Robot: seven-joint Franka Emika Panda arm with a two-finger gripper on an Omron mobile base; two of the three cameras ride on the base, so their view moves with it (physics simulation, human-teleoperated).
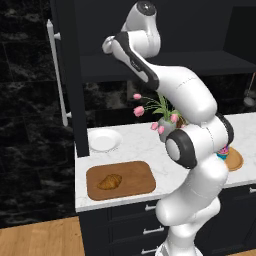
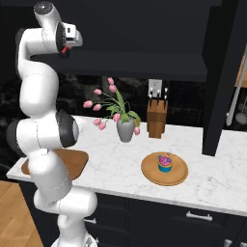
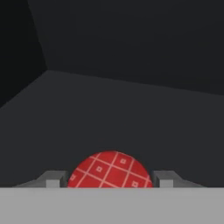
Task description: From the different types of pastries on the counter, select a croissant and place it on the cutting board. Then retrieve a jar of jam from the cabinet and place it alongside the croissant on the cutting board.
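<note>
The croissant [image 1: 109, 181] already lies on the cutting board [image 1: 135, 175], which sits on the white table [image 1: 135, 147]. So the first job looks done. Now the robot is on the second job, getting the jam.

The arm reaches up into the dark cabinet [image 1: 67, 75], above its shelf [image 2: 144, 65]. In the hand view, the gripper [image 3: 106, 180] has its two fingers [image 3: 53, 180] pressed in on a red round thing with a white check pattern. This is the jar of jam [image 3: 110, 170], and the fingers sit tight on both sides of it. The jar rests on the shelf floor.

Next, the robot probably needs to lift the jar a little, pull it back out of the cabinet, and bring it down. Then it should set the jar on the bare part of the board, just beside the croissant. It should stay clear of the pink flowers [image 1: 152, 112].
</note>
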